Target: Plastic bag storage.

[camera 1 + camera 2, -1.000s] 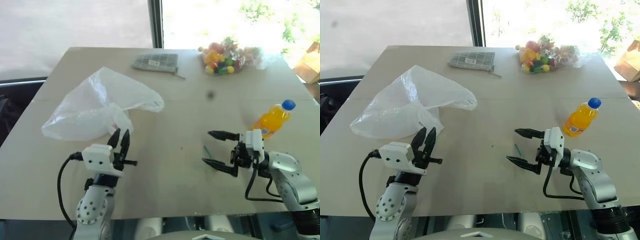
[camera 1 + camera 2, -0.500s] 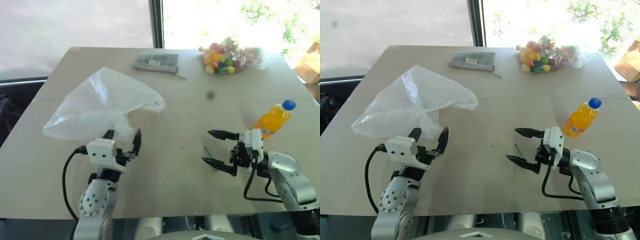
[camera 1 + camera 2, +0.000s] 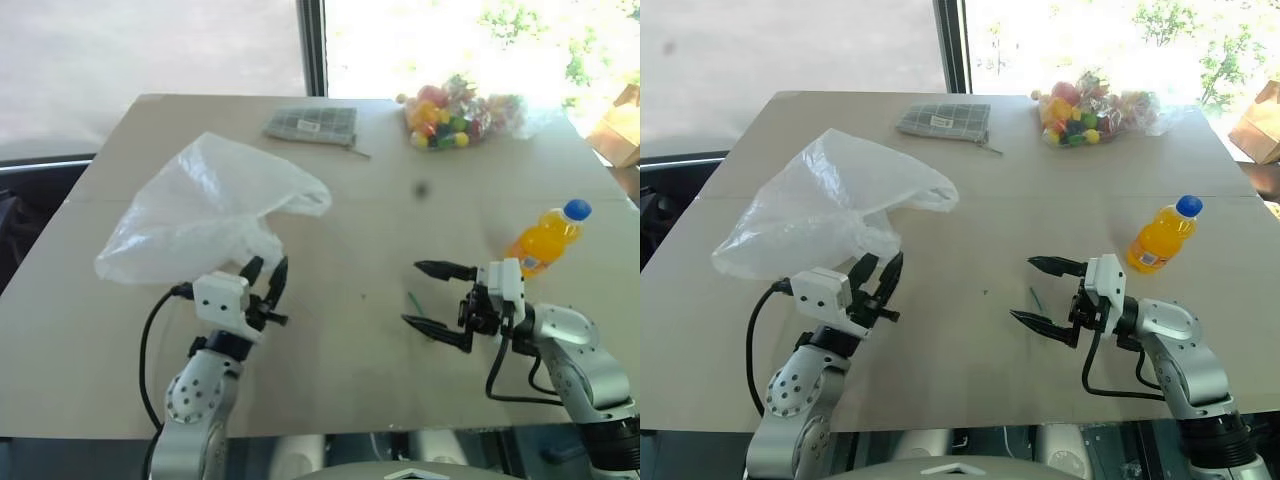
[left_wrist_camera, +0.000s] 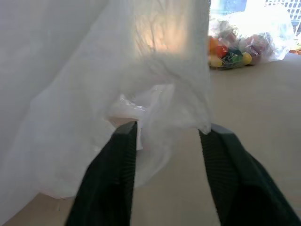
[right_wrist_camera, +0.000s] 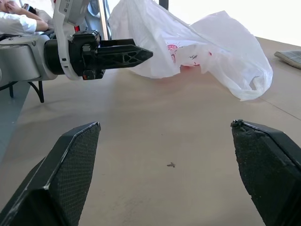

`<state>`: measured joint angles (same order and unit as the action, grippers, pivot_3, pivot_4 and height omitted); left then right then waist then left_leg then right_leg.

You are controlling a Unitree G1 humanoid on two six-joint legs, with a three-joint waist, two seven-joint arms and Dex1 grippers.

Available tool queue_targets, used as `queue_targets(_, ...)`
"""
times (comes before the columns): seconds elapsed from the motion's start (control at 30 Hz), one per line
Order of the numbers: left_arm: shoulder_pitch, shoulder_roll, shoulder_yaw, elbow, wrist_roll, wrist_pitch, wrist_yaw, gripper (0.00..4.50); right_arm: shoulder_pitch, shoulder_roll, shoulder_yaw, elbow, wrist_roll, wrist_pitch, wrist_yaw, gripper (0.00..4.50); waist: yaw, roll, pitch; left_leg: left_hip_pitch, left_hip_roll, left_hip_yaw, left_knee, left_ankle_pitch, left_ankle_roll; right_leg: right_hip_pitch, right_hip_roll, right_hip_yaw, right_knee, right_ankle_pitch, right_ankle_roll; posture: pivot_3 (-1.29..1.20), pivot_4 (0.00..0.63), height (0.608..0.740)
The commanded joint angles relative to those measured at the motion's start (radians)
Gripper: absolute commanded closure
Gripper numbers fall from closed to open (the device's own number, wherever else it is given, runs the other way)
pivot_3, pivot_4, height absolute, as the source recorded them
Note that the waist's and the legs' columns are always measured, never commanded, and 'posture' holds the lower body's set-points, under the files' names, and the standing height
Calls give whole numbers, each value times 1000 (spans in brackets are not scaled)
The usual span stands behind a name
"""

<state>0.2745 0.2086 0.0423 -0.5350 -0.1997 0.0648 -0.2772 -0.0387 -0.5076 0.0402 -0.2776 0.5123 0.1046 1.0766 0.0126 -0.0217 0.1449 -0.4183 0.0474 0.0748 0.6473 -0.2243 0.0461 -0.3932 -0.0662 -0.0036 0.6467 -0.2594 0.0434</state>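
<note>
The plastic bag (image 3: pixel 210 210), white, thin and crinkled, lies bunched on the left half of the table; red print shows on it (image 5: pixel 181 52). My left gripper (image 3: pixel 265 278) is at the bag's near edge, fingers about half open with a fold of the bag (image 4: pixel 155 108) hanging between the tips. Seen from the right wrist, the left gripper (image 5: pixel 149 52) points at the bag's near side. Over the right half of the table my right gripper (image 3: pixel 412 293) stands wide open and level, pointing left, with nothing between its fingers (image 5: pixel 77 160).
An orange drink bottle (image 3: pixel 545 238) stands just behind the right gripper. At the back lie a clear bag of colourful sweets (image 3: pixel 450 115) and a grey checked pouch (image 3: pixel 311 123). A small green scrap (image 3: pixel 413 300) lies by the right gripper. The bare table (image 3: pixel 350 230) stretches between the arms.
My left gripper opened wide, moved forward and a little right into the bag's near edge, then began to close on a fold. The bag shifted slightly right. The right arm kept still.
</note>
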Motion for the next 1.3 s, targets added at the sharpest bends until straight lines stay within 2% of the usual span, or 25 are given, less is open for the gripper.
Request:
queue_targets(0.03,-8,5,10,-12,-15,-12,-10,4208,-1,3,2,-38,-1,-19,-6,0,0,0,0,0,0,0,0,0,0,0,0,0,0,0,0,0,150,740)
queue_targets(0.07,-8,5,10,-12,-15,-13,-11,4476,0,3,2,-39,-1,-19,-6,0,0,0,0,0,0,0,0,0,0,0,0,0,0,0,0,0,150,740)
queue_targets(0.37,-15,5,19,0,-4,-41,-10,4476,-3,6,5,-33,-4,-26,-6,0,0,0,0,0,0,0,0,0,0,0,0,0,0,0,0,0,150,740)
queue_targets(0.43,-12,-8,27,-11,-50,-56,-27,4476,-2,7,6,-31,-5,-28,-4,0,0,0,0,0,0,0,0,0,0,0,0,0,0,0,0,0,150,740)
queue_targets(0.53,-17,-14,41,-17,-62,-54,-16,3617,-2,8,7,-30,-6,-29,-3,0,0,0,0,0,0,0,0,0,0,0,0,0,0,0,0,0,150,740)
queue_targets(0.67,-21,-19,32,-24,-46,-26,-2,1907,-2,8,8,-30,-8,-31,-1,0,0,0,0,0,0,0,0,0,0,0,0,0,0,0,0,0,150,740)
queue_targets(0.73,-33,-26,31,-22,-26,13,34,877,0,7,8,-30,-9,-32,1,0,0,0,0,0,0,0,0,0,0,0,0,0,0,0,0,0,150,740)
queue_targets(0.77,-46,-24,24,-19,-18,40,45,225,1,6,8,-29,-9,-34,2,0,0,0,0,0,0,0,0,0,0,0,0,0,0,0,0,0,150,740)
queue_targets(0.8,-55,-20,17,-18,-10,60,49,83,1,5,8,-28,-10,-35,3,0,0,0,0,0,0,0,0,0,0,0,0,0,0,0,0,0,150,740)
queue_targets(1.0,-114,55,-44,-7,86,150,33,40,1,4,10,-24,-12,-43,6,0,0,0,0,0,0,0,0,0,0,0,1,0,0,0,0,0,150,740)
queue_targets(1.13,-162,147,-106,5,197,185,1,40,0,5,12,-20,-17,-50,8,0,0,0,0,0,0,0,0,0,0,0,2,0,1,0,0,0,150,740)
queue_targets(1.3,-204,150,-108,32,214,161,0,40,-2,7,16,-12,-25,-59,8,0,0,0,0,0,0,0,0,0,0,0,1,0,1,0,0,0,150,740)
